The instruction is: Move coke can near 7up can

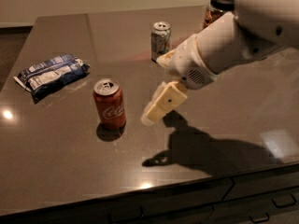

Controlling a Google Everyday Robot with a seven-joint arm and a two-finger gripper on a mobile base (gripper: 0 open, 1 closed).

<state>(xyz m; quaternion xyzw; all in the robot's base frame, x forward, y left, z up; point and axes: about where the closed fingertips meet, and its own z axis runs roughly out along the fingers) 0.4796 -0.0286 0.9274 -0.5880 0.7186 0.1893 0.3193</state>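
Cream gripper (154, 88) hovered, fingers (163, 101) apart.
Red aluminium coke can (110, 105) at its nine o'clock; silver-green 7up can (160, 41) at twelve.

Red coke can (109, 103) upright near hand (154, 90); 7up can (160, 41) upright behind.

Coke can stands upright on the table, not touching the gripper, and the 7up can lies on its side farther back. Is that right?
Not quite. The camera view shows the 7up can standing upright farther back, not on its side. The rest holds: the coke can stands upright on the table, and the gripper hovers beside it without touching.
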